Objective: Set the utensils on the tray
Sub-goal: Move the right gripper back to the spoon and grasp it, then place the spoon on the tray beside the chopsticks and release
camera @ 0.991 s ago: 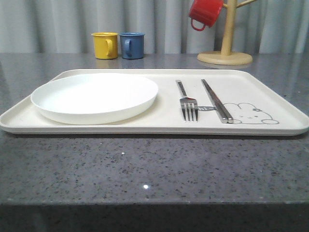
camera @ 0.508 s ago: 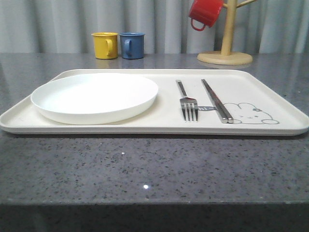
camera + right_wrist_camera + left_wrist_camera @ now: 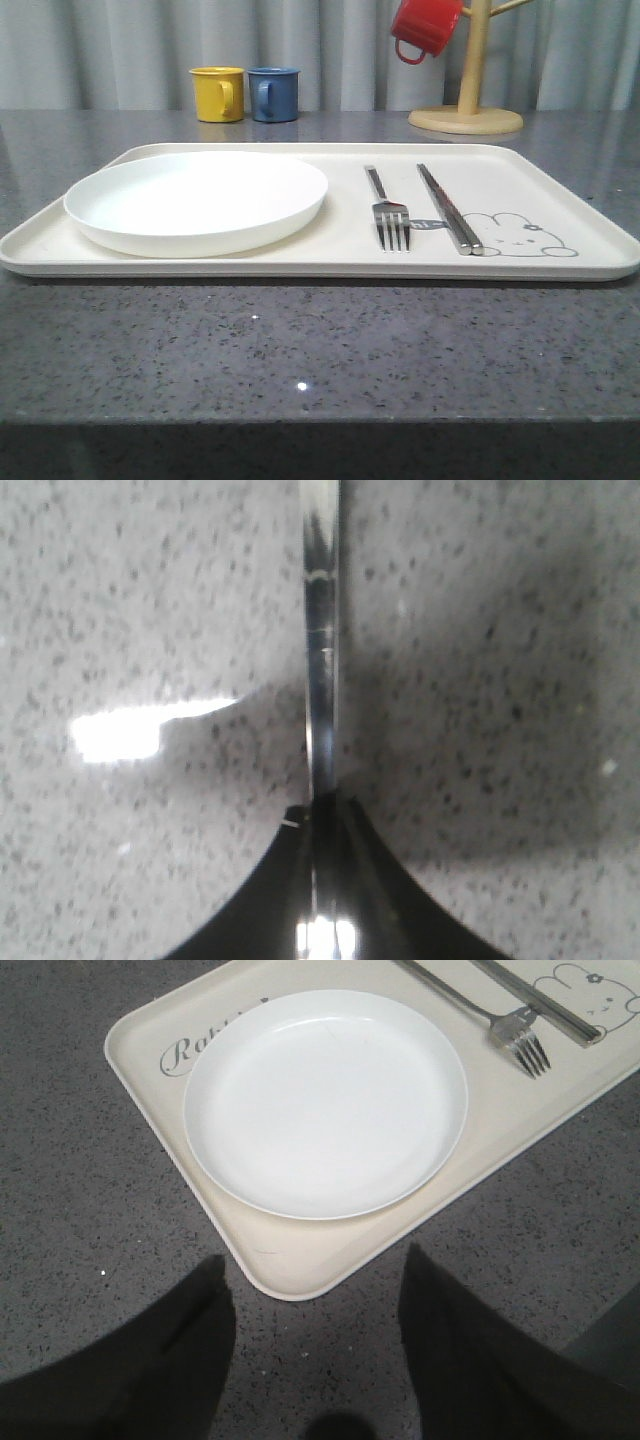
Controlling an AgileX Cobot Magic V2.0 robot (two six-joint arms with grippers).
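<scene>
Front view: the tray (image 3: 560, 190) lay flat on the grey speckled table (image 3: 320, 340). A white plate (image 3: 196, 200) occupied the tray's left half. To the plate's right lay the fork (image 3: 388, 212), tines toward the camera, and just beside it the chopsticks (image 3: 449, 210), whose near ends lay next to the rabbit drawing (image 3: 517, 235). Behind the tray stood a yellow mug (image 3: 218, 94) and a blue mug (image 3: 273, 94), side by side. A red mug (image 3: 424, 27) hung from a wooden mug stand (image 3: 468, 95) at the back right.

Left wrist view: the left gripper (image 3: 315, 1360) was half open with nothing between its fingers (image 3: 170, 1360), above bare table just off one tray corner. The plate, fork and chopsticks lay on the tray beyond it.

Right wrist view: the right gripper (image 3: 322, 880) was clamped on a slim shiny metal handle (image 3: 321, 640), seen close over the table. Which utensil the handle belonged to could not be determined.
</scene>
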